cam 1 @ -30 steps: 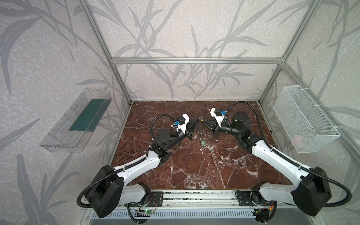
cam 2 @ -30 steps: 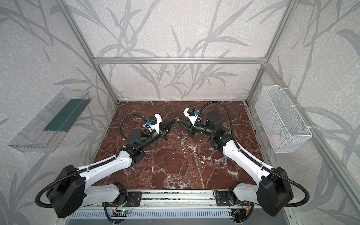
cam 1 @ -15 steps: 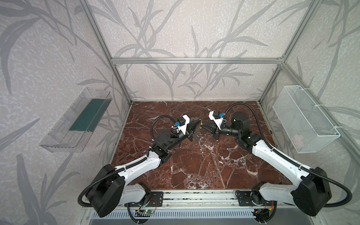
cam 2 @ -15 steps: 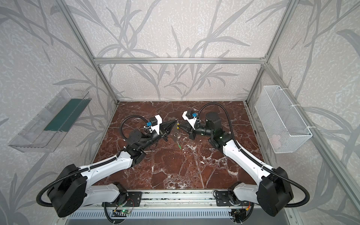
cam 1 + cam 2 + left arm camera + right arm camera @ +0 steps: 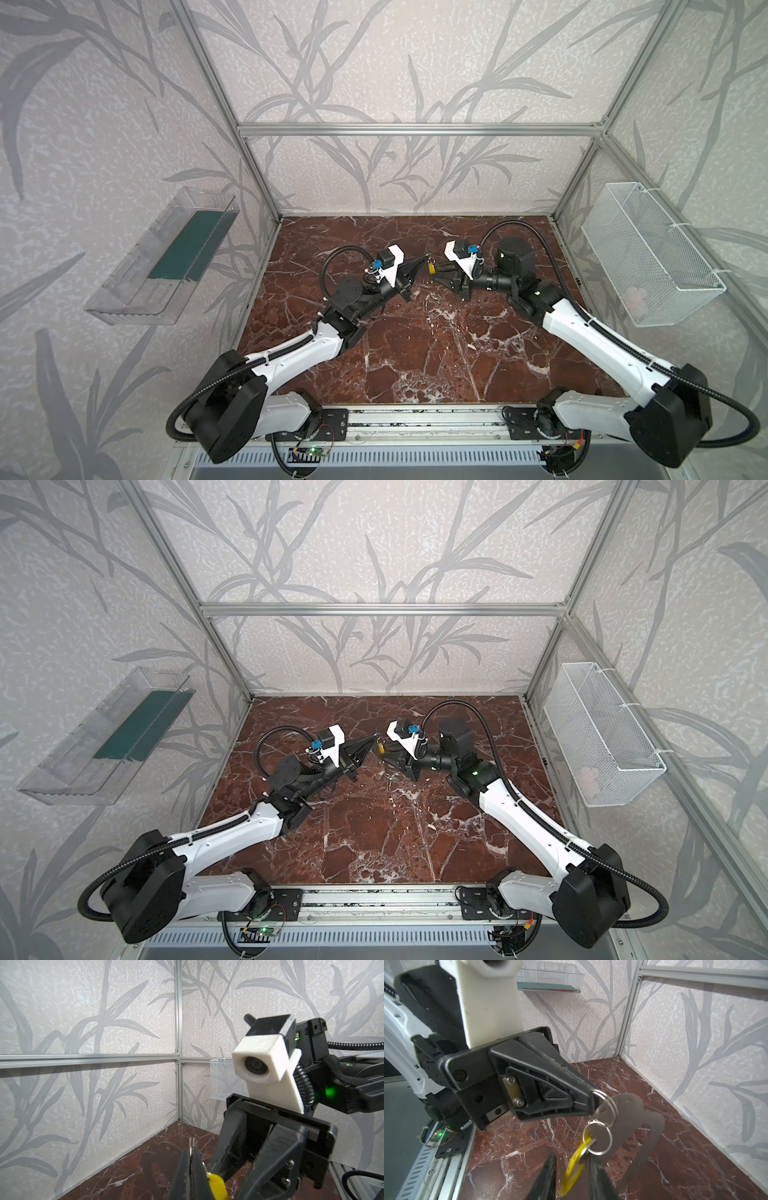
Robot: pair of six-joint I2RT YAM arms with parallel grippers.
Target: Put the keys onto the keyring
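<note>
**While one thin ring carries all**

Because the left gripper (image 5: 591,1097) is closed only on the ring (image 5: 607,1103), and only with its very tip, the first danger is a slip. If the ring slides out of the fingers, the keyring (image 5: 631,1113), the small ring (image 5: 600,1140) and the yellow key (image 5: 216,1185) fall together to the floor (image 5: 415,353) under this gripper. I judge this more probable if something pulls at the chain.

The right gripper (image 5: 571,1167) can do so. Its fingers stand a little apart with the key between them. One finger is at the key, the other leaves a clear gap, so nothing is pinched. If this gripper backs off crooked, a finger may catch the key or the small ring and drag the ring out of the left gripper. A free key can also swing and turn the keyring.

The keyring hangs just under the tip of the left gripper, with its edge of small holes up at the ring. Its long axis, as far as I can tell, goes down and away from that tip. The key hangs beside it on the small ring, which seems linked to the ring. The hole end points up to the left gripper and the free end points away, into the right gripper, so its long axis slants.

A green speck (image 5: 393,777) hangs below the left gripper. It probably belongs to the hanging keyring, but it is too small to be sure.
</note>
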